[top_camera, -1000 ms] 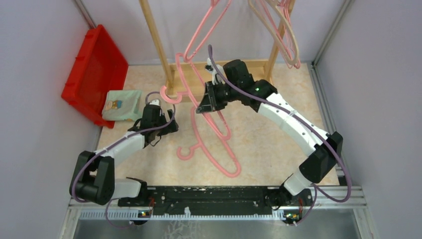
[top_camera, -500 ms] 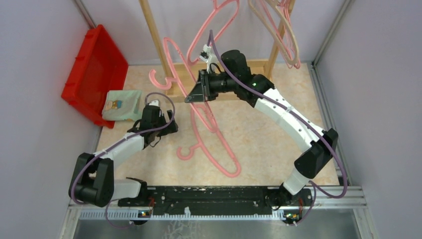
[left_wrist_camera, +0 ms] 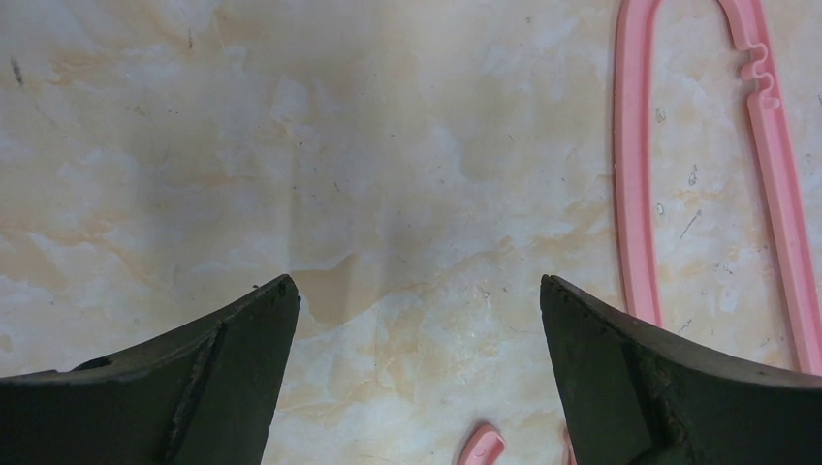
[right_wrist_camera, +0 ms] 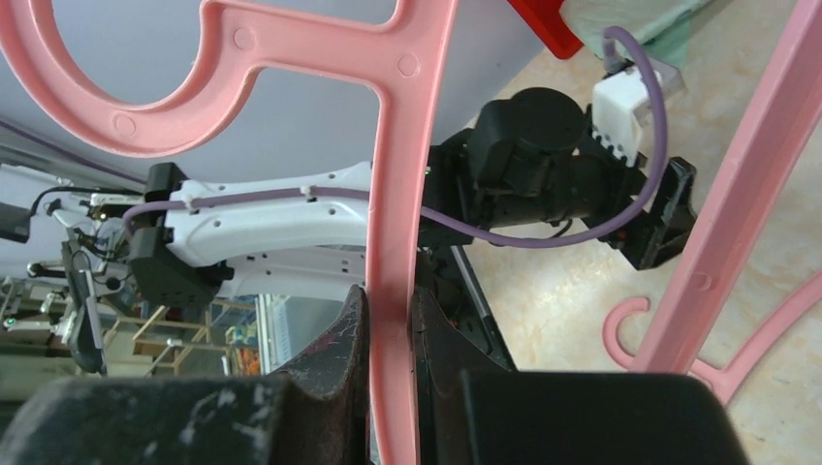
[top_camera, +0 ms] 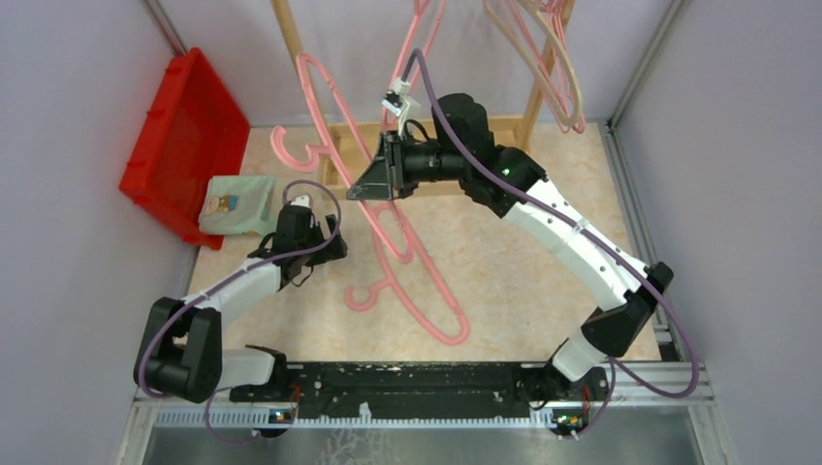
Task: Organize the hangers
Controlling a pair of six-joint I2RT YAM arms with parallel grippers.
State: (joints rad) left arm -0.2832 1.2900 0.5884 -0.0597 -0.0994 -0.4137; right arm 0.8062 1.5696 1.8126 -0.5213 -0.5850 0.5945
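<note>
Marbled beige table (top_camera: 504, 271) boxed in by grey walls, with a wooden rack (top_camera: 289, 29) standing along the far edge. My right gripper (top_camera: 373, 179) is clamped on a thick pink hanger (top_camera: 325, 102), held up off the surface near the middle of the far edge; the wrist view shows both jaws pressed against its straight stem (right_wrist_camera: 397, 194), the hook curling away above. My left gripper (top_camera: 320, 247) hangs over the table toward the left edge, its jaws spread wide with only bare stone between them (left_wrist_camera: 417, 320). A second pink hanger (top_camera: 426, 291) lies flat on the table between the centre and the near edge, one looped end showing at the right of the left wrist view (left_wrist_camera: 630, 194). More hangers, pink and beige (top_camera: 553, 68), hang from the rack near the far right corner. A red bin (top_camera: 184, 136) leans in the far left corner, a folded green cloth (top_camera: 237, 203) just beside it.
</note>
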